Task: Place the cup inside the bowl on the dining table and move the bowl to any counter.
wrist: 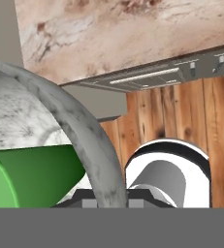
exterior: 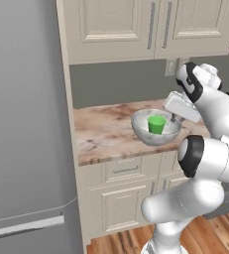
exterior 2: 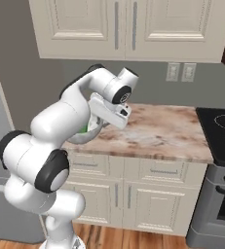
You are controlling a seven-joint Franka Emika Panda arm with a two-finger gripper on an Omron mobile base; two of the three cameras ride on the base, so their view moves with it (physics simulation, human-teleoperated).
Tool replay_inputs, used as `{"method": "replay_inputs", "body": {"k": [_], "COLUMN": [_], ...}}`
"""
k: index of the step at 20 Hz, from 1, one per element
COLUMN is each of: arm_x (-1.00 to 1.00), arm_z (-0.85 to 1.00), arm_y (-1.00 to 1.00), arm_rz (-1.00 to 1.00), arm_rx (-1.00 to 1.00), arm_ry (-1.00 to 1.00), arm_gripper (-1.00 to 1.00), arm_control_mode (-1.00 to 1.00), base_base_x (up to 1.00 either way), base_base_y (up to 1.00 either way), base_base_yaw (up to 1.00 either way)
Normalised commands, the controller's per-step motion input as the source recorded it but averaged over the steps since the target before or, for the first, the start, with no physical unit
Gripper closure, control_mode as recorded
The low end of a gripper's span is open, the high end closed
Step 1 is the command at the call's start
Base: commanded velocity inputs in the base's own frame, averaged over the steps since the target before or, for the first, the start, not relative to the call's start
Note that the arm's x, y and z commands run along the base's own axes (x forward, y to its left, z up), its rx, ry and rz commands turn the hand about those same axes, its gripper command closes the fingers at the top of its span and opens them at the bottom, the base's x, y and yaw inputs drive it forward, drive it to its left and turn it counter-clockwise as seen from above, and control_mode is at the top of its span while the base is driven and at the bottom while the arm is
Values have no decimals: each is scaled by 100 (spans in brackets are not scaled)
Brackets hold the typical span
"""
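Left base view: cup [exterior: 156, 123] upright (mouth up) in bowl [exterior: 148, 135].

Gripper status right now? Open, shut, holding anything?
Gripper: closed on the rim of the bowl, holding it above the counter with the cup inside.

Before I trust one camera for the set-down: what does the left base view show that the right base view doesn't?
Left base view alone: the green cup standing in the bowl. Right base view alone: the stove. Both: the counter, the cream cabinets, and the gripper, shut on the bowl's rim.
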Motion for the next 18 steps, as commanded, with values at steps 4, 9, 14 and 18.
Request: {"method": "replay_inputs", "body": {"k": [4, 9, 14, 18], "arm_x": [0, 0, 0, 0], "arm_z": [0, 0, 0, 0], "arm_y": [0, 0, 0, 0], "arm_rz": [0, 0, 0, 0], "arm_rx": [0, 0, 0, 0], "arm_ry": [0, 0, 0, 0], "arm_gripper": [100, 100, 100, 100], "arm_control_mode": [100, 100, 100, 100], "base_base_x": [21, 2, 0, 0], "base_base_y": [0, 0, 0, 0], "base_base_yaw": [0, 0, 0, 0]}}
